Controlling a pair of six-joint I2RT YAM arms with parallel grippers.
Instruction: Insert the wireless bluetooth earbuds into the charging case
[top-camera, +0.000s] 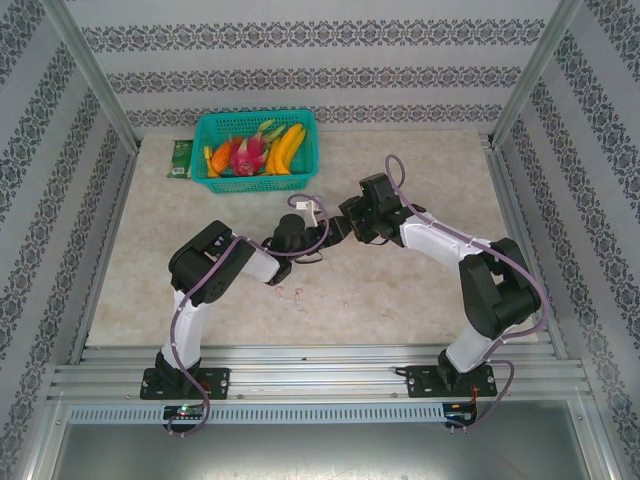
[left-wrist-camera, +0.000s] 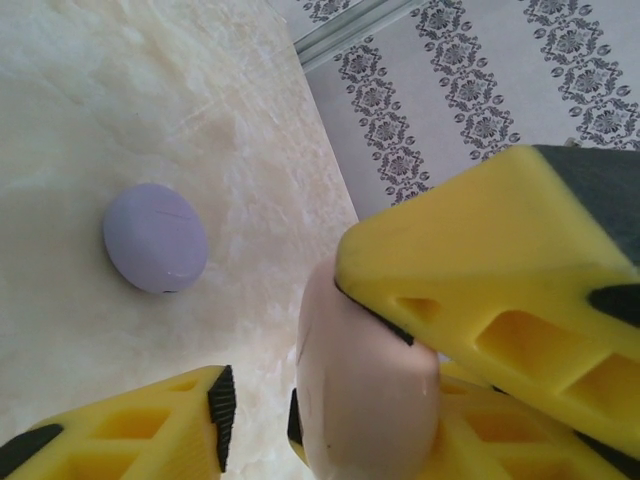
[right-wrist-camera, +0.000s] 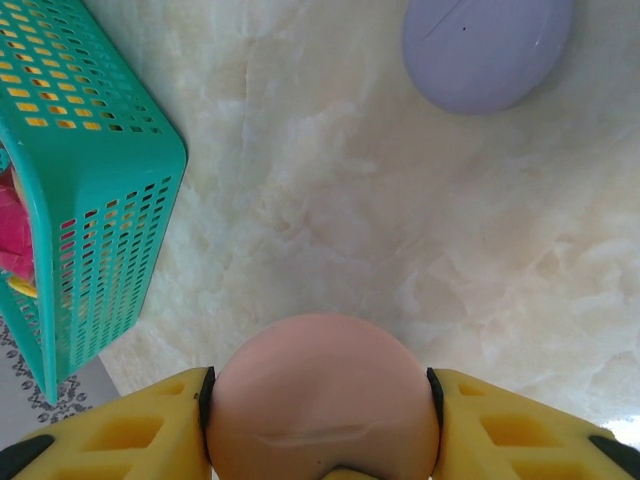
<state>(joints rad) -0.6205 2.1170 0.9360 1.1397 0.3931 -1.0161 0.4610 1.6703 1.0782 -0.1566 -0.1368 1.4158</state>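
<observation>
A pale pink round charging case (right-wrist-camera: 322, 395) is held off the table, with my right gripper (right-wrist-camera: 320, 400) shut on its two sides. The same case (left-wrist-camera: 365, 400) stands close in the left wrist view with a right finger (left-wrist-camera: 480, 270) across its top. My left gripper (left-wrist-camera: 257, 418) is around it, part open, and the case is between its pads. Both grippers meet mid-table in the top view, left (top-camera: 328, 232) and right (top-camera: 347, 222). Two tiny pink earbuds (top-camera: 290, 295) lie on the table near the left arm. A pale purple round case (left-wrist-camera: 155, 237) (right-wrist-camera: 487, 50) lies shut on the table.
A teal basket (top-camera: 258, 150) of toy fruit stands at the back left, its mesh wall (right-wrist-camera: 90, 200) close to my right gripper. A green packet (top-camera: 180, 158) lies to the left of the basket. Patterned walls and metal rails enclose the table.
</observation>
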